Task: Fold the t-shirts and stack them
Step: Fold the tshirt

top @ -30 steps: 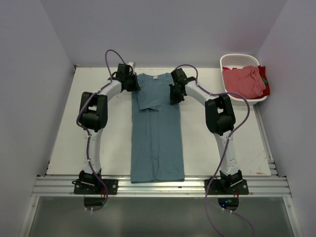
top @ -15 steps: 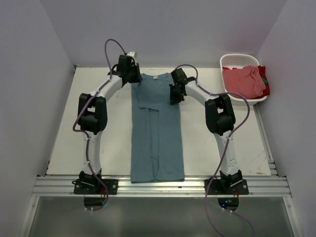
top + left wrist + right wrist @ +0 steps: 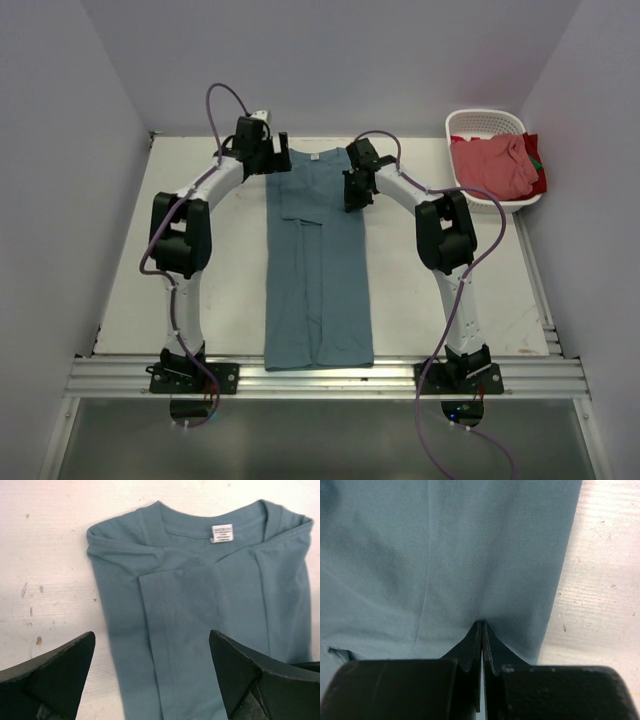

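The white basket (image 3: 484,122) holds a pink t-shirt (image 3: 492,165) (bunched up).

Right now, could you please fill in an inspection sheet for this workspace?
Surface: white table, with a few small scuff marks.
Job's things: teal t-shirt lies flat, sides folded in to a long strip, collar at the far end; pink-red t-shirt lies bunched in the basket.
Clutter: white slotted basket at the far right corner; otherwise nothing seen.
Grippers: left gripper open above the collar end, holding nothing; right gripper shut, tips against the teal t-shirt's right side.
Cables: purple cables loop off both arms, clear of the cloth.
Surroundings: plain pale walls; metal rail at the near edge.
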You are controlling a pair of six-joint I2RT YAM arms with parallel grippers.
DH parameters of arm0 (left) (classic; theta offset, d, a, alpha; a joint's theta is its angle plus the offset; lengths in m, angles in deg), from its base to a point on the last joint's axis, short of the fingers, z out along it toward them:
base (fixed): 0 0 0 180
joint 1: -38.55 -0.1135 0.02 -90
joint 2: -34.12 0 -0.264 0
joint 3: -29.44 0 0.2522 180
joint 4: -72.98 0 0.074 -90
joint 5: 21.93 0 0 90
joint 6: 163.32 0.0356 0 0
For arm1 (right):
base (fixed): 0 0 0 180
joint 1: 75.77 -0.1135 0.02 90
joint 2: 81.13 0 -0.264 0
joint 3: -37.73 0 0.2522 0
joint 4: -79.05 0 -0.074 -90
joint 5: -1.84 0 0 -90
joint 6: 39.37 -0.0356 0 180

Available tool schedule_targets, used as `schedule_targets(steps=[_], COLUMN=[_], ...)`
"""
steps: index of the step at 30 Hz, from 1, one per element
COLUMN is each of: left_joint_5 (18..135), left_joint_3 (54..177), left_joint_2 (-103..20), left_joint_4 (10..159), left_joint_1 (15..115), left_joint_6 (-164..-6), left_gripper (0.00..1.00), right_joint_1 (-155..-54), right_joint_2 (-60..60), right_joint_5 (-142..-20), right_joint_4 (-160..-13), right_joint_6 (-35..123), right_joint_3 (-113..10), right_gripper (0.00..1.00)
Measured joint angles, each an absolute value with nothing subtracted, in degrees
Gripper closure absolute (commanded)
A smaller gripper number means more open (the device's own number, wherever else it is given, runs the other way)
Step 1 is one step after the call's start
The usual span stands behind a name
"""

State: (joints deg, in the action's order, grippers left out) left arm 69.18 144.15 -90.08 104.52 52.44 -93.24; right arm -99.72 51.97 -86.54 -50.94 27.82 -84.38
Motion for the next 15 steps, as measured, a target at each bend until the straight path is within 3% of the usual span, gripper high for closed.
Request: schedule_targets(steps=[4, 8, 11, 15], left_joint_5=[72.26, 76.48, 80.30, 86.29], left_joint_3=[144.10, 144.10, 144.36, 142.77], left_joint_2=[-89.05, -89.03, -89.62, -89.58], left_joint_4=[102.24, 100.65, 100.21, 97.83], left_joint_1=[52.44, 52.44, 52.44, 52.53], left_joint_6=[-93.22, -93.28, -93.35, -93.57], left_gripper=[0.01, 0.20, 0.27, 0.24], right_joint_1=[-99.72, -99.72, -99.72, -99.69], right_joint_2=[51.97, 51.84, 51.10, 48.14], right_joint_5=[-86.54, -86.54, -86.58, -86.54], right_joint_4=[-50.96, -51.07, -51.77, -53.41], right_joint_6=[27.82, 27.82, 27.84, 27.95], right_joint_3=[-84.36, -84.12, -82.83, -78.13], right_gripper=[1.00, 1.00, 1.00, 1.00])
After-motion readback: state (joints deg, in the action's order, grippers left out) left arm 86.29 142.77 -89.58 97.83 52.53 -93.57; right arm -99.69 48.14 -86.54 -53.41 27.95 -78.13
